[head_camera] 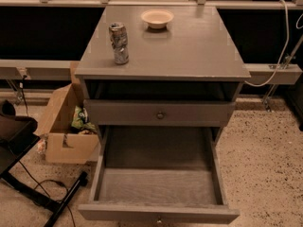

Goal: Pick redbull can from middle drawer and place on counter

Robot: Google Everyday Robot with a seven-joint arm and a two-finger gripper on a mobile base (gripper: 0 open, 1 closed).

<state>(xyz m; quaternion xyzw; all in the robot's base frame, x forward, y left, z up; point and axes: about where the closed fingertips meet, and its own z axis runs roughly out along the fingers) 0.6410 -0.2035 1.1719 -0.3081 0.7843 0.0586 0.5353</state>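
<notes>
The redbull can (pixel 119 43) stands upright on the counter (pixel 189 51), near its left front corner. The middle drawer (pixel 158 186) is pulled wide open below, and its grained floor holds nothing. My gripper and arm are out of the camera view.
A shallow cream bowl (pixel 157 18) sits at the back of the counter. A shut drawer front with a knob (pixel 160 115) is above the open drawer. An open cardboard box (pixel 66 126) with packets stands on the floor at the left, beside a black stand and cable (pixel 42 197).
</notes>
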